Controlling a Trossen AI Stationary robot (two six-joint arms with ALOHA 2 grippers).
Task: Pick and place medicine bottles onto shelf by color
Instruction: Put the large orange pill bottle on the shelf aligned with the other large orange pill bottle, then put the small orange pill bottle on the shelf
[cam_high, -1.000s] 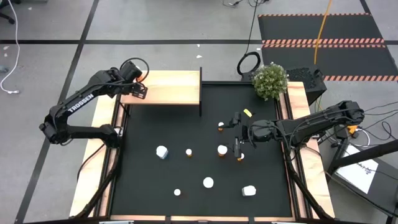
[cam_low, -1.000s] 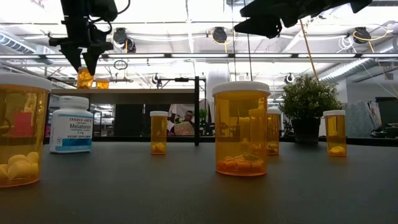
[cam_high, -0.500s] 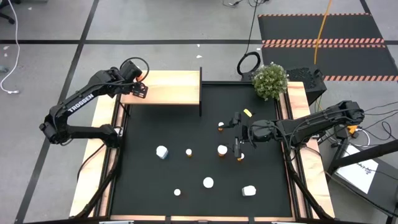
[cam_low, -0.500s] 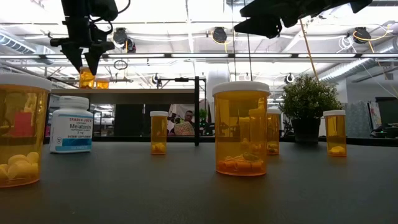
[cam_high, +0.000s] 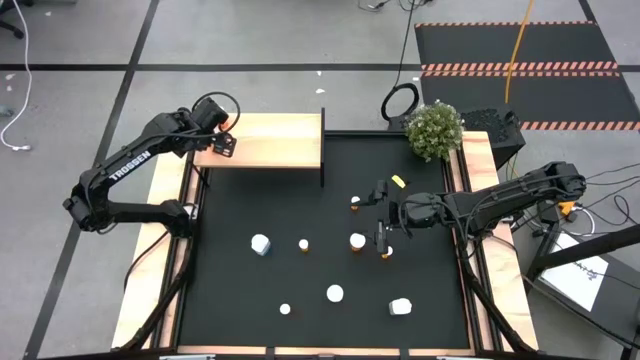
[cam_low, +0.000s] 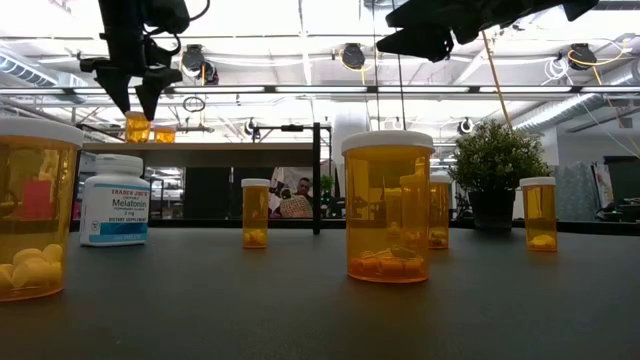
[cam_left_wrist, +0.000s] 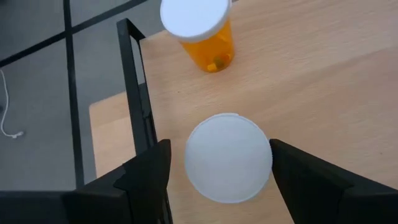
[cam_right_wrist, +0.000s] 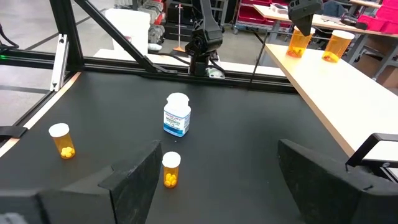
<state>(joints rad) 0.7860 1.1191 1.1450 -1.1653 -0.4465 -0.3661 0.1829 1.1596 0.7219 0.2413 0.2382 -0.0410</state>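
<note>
L gripper: your left gripper (cam_left_wrist: 214, 171) sits over the shelf (cam_high: 275, 140) w/ fingers spread; a gap shows on the left side of the white cap betw. them, so nothing's pinched.
Bottle betw. fingers: orange bottle (cam_left_wrist: 228, 157) stands upright on the wood, cap-up, free of both fingers. Looks set down, i.e. a release.
Neighbour: 2nd orange bottle (cam_left_wrist: 202, 32) stands on the shelf just beyond the fingertips, same colour. You're grouping orange w/ orange, hence the spot near the shelf's end.
R gripper: right gripper (cam_right_wrist: 214, 171) hangs above the black mat (cam_high: 330, 220), fingers wide apart, holding nothing.
Ahead of R fingers: white bottle (cam_right_wrist: 176, 115) w/ blue label stands out in front; small orange bottle (cam_right_wrist: 170, 169) is closest to the fingertips; another orange one (cam_right_wrist: 63, 140) is off to one side. All upright, untouched.
Why R waits there: prob. staged over the loose bottles for the next pick.
Vs. earlier: L fingers are wider apart now than a sec ago; in the low view they've parted above the shelved bottle. Bottles on the mat and the R arm haven't moved.
Left to do: most bottles are on the mat, not yet sorted.
</note>
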